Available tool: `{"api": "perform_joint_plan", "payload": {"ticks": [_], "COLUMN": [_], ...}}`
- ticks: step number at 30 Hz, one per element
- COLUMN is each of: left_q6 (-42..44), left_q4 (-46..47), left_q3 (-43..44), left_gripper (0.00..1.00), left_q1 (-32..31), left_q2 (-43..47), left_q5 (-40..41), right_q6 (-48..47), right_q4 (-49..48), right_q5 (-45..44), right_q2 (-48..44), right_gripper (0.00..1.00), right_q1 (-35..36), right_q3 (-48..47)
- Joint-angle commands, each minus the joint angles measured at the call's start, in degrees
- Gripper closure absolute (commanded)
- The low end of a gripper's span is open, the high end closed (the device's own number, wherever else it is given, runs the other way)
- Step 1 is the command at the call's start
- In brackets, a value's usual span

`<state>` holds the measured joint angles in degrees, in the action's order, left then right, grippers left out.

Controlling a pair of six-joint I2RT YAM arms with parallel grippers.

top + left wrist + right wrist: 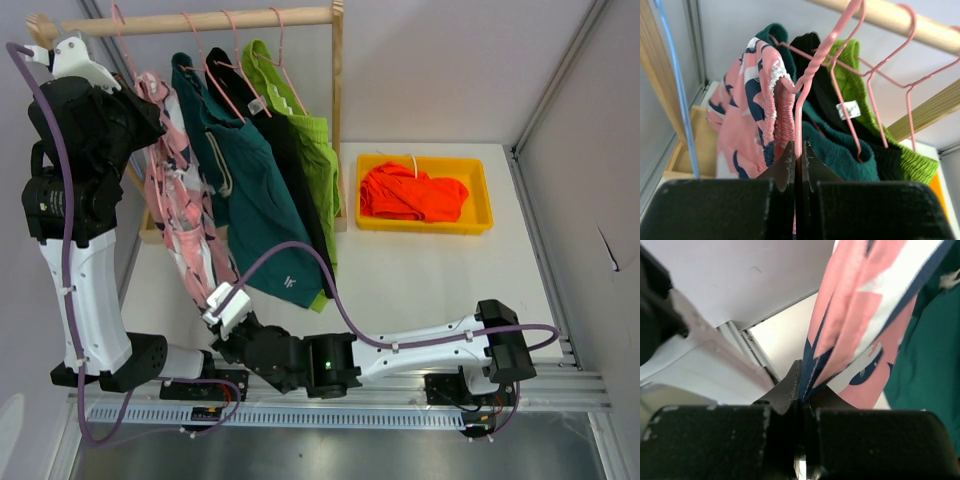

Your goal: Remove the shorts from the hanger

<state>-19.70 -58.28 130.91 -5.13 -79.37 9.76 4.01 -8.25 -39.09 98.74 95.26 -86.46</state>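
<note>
Currently four shorts hang on the wooden rail [200,20] of the rack at the far left corner of the bench [440,280]: from left to right, the pink-and-navy shorts [185,220], teal shorts [250,190], black shorts [292,165] and lime green shorts [315,150]. All four are on pink wire hangers and bunched close together, each touching the next.

The orange shorts [410,192] lie crumpled in the yellow bin [460,163] near the far edge, right of the rack and well apart from the hanging ones.

Left arm is raised beside the rack. The left gripper [799,150] is closed on the wire of the pink hanger [815,65], just below its twisted neck. The elastic waistband of the pink-and-navy shorts is gathered on that hanger, right beside the fingers.

Right arm reaches across the near edge toward the left. The right gripper [804,385] is clamped on the bottom hem of the pink-and-navy shorts. The fabric rises from the closed fingers up to the hanger, and teal cloth lies just beside it.
</note>
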Motion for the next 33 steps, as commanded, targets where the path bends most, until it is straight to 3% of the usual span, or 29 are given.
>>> {"api": "perform_joint_plan", "payload": {"ticks": [1, 5, 10, 15, 20, 22, 23, 26, 29, 33], "left_q6": [3.1, 0.6, -3.7, -8.0, -9.3, -9.0, -8.9, -8.2, -7.6, -7.1], "left_q4": [6.7, 5.9, 1.1, -3.8, -9.7, -11.4, -12.5, -13.4, -13.0, -11.9], "left_q3": [2.8, -1.1, -10.5, -22.3, -21.8, -18.1, -17.2, -14.8, -15.6, -17.5], "left_gripper": [1.0, 1.0, 1.0, 1.0, 1.0, 1.0, 1.0, 1.0, 1.0, 1.0], "left_q1": [0.3, 0.3, 0.2, 0.2, 0.2, 0.2, 0.2, 0.2, 0.2, 0.2], "left_q2": [-0.5, 2.2, 9.2, 18.8, 21.4, 20.6, 20.2, 19.4, 19.4, 20.0], "left_q5": [2.9, -1.1, -7.6, -12.7, -15.2, -15.4, -14.3, -10.7, -8.1, -7.8], "right_q6": [5.1, 3.8, -2.2, -3.7, -3.7, -2.8, -2.0, 0.0, 0.0, -3.7], "right_q4": [-1.2, -3.3, -4.0, 4.2, 11.8, 12.3, 11.6, 4.4, 2.4, 5.7], "right_q5": [-5.4, -5.7, -1.8, 6.5, 9.6, 8.9, 8.8, 6.0, -2.3, -10.3], "right_q2": [-0.8, 1.6, 5.1, 11.0, 16.1, 13.8, 12.1, 1.7, -10.1, -28.7], "right_gripper": [1.0, 1.0, 1.0, 1.0, 1.0, 1.0, 1.0, 1.0, 1.0, 1.0], "right_q1": [2.0, 1.1, -8.3, -19.7, -26.3, -26.1, -25.5, -22.0, -18.0, -12.7], "right_q3": [0.8, -0.8, -9.1, -23.2, -34.6, -32.5, -26.5, -9.9, 3.6, 11.8]}}
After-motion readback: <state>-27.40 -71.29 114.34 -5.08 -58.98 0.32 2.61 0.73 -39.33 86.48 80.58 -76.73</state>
